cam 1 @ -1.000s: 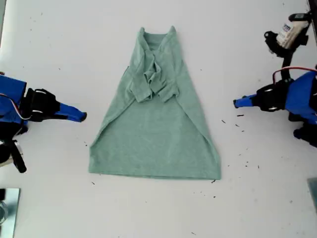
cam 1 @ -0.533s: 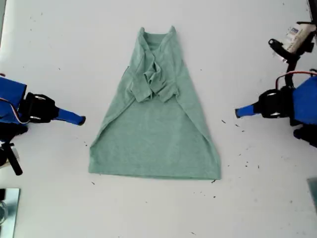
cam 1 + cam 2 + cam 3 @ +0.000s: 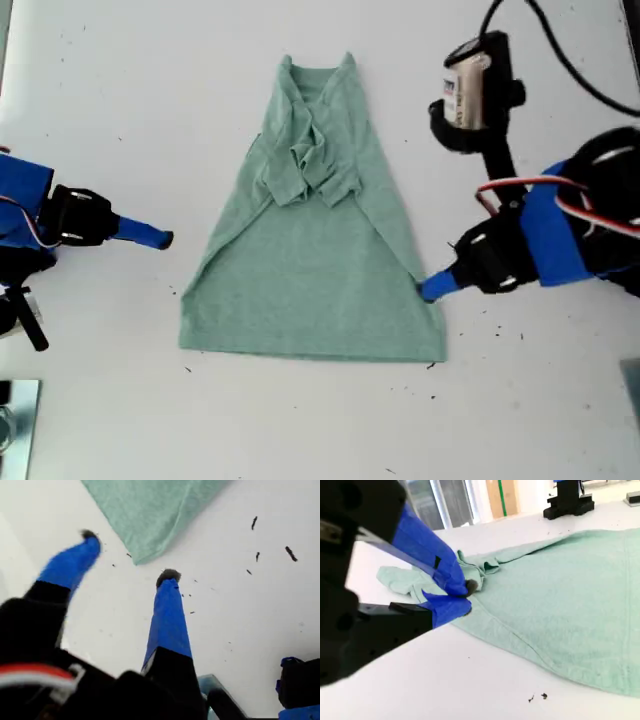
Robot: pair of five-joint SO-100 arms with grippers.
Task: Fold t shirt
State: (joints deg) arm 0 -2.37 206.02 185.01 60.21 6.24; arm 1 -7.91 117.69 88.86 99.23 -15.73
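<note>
White bench (image 3: pixel 100 100): pale sage-green knit t shirt (image 3: pixel 315 250) lies flat at centre, sleeves tucked in. My first gripper (image 3: pixel 432 290), jaws spread, has swung in to hem corner on exterior view's right. My second gripper (image 3: pixel 165 239), jaws pressed together, unmoved, clear of cloth. Likely corner grab next.

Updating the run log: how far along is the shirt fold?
Done: both sleeves of the pale sage-green knit t-shirt lie folded in on its chest. In hand: my first gripper is open at a hem corner, nothing gripped; my second gripper sits shut beside the shirt. Left: folding the hem up, probably.
</note>
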